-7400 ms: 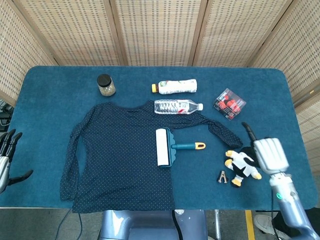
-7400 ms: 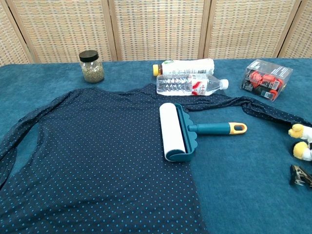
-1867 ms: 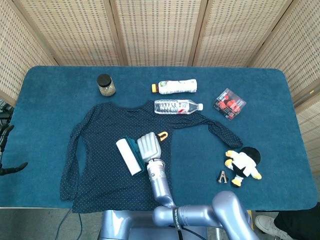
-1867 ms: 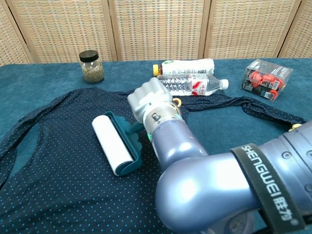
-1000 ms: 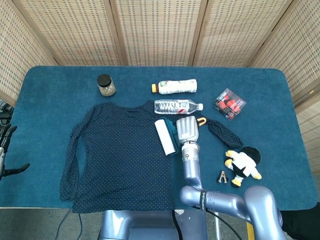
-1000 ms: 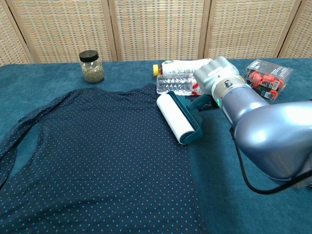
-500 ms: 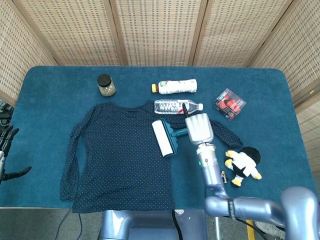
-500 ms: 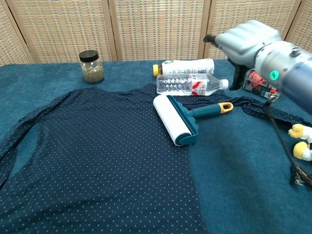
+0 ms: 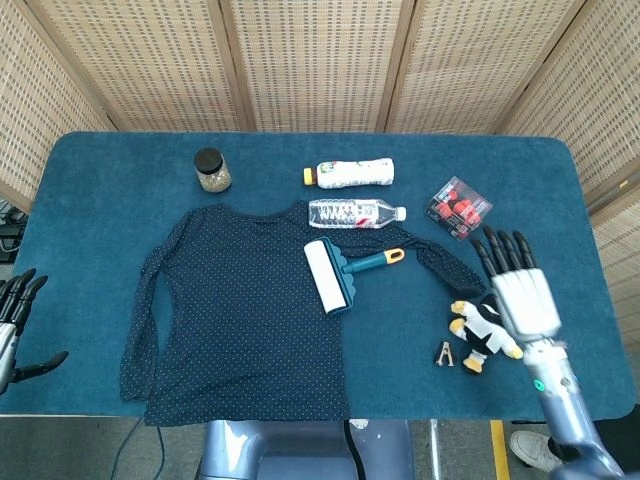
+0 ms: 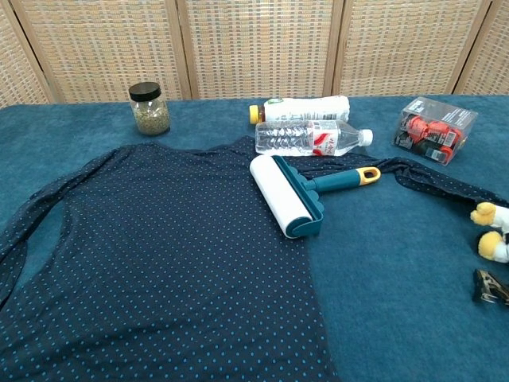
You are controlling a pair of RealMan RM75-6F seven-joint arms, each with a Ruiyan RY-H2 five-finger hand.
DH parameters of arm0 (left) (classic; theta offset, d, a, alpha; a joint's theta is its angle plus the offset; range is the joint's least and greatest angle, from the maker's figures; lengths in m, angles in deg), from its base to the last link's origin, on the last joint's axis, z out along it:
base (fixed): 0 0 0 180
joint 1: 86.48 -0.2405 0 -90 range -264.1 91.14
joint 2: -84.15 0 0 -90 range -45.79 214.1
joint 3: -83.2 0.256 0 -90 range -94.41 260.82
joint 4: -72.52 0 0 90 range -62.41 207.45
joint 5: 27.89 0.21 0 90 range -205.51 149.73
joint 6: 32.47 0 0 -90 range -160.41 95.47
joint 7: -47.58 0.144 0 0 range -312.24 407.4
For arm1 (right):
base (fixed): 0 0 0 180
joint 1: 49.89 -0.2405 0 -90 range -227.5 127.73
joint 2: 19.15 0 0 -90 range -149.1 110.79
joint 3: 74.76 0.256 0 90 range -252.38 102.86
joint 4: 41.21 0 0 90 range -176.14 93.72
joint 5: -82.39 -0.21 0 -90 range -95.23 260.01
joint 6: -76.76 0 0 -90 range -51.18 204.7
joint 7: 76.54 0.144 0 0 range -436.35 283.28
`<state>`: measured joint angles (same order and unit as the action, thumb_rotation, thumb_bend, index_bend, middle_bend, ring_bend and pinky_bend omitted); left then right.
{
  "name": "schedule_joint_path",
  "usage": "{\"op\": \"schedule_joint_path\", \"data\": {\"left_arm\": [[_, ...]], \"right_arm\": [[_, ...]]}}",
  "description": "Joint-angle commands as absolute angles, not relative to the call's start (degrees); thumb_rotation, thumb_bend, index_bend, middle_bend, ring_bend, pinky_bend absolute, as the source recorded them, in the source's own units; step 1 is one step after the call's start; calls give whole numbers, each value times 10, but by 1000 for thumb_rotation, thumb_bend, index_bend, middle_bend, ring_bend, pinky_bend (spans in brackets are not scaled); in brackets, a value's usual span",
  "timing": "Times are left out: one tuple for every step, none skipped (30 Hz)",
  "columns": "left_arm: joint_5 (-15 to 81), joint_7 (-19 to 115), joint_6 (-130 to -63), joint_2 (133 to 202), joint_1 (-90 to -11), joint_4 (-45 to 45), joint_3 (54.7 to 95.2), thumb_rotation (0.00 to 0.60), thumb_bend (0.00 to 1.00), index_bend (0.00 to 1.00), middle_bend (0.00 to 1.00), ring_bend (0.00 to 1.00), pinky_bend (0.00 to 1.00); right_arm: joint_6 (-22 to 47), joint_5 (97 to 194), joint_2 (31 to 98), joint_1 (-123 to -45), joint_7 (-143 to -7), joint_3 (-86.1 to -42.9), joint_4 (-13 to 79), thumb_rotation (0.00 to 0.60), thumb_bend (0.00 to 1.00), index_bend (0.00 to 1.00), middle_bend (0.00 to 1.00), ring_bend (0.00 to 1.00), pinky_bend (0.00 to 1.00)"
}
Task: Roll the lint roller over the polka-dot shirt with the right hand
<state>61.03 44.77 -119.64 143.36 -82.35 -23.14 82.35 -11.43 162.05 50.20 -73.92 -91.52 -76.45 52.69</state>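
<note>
The navy polka-dot shirt (image 9: 235,310) (image 10: 159,255) lies spread flat on the blue table. On its right edge rests the lint roller (image 9: 331,276) (image 10: 285,196), white drum on the cloth, its teal handle with a yellow tip (image 9: 396,256) (image 10: 367,173) pointing right. Nothing holds it. My right hand (image 9: 520,288) hovers open, fingers spread, over the table's right side, well to the right of the roller and just above the plush penguin; the chest view does not show it. My left hand (image 9: 14,325) is open at the far left edge.
A clear water bottle (image 9: 355,213) (image 10: 310,138) and a white bottle (image 9: 350,173) (image 10: 301,107) lie behind the roller. A jar (image 9: 211,170) (image 10: 149,107) stands back left. A red packet (image 9: 459,207) (image 10: 433,129), a plush penguin (image 9: 482,330) and a small clip (image 9: 445,353) (image 10: 491,287) occupy the right side.
My right hand has let go of the roller and drawn away to the right. The roller lies where it was half a second ago.
</note>
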Motion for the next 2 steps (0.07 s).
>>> {"op": "schedule_joint_path", "data": {"left_arm": [[612, 451, -1199, 1435, -825, -232, 823, 600, 0, 0, 0, 0, 0], [613, 452, -1200, 1435, -825, -232, 823, 600, 0, 0, 0, 0, 0]], "right_arm": [[-152, 1656, 496, -695, -880, -786, 496, 600, 0, 0, 0, 0, 0], [-154, 1658, 496, -691, -880, -787, 493, 600, 0, 0, 0, 0, 0]]}}
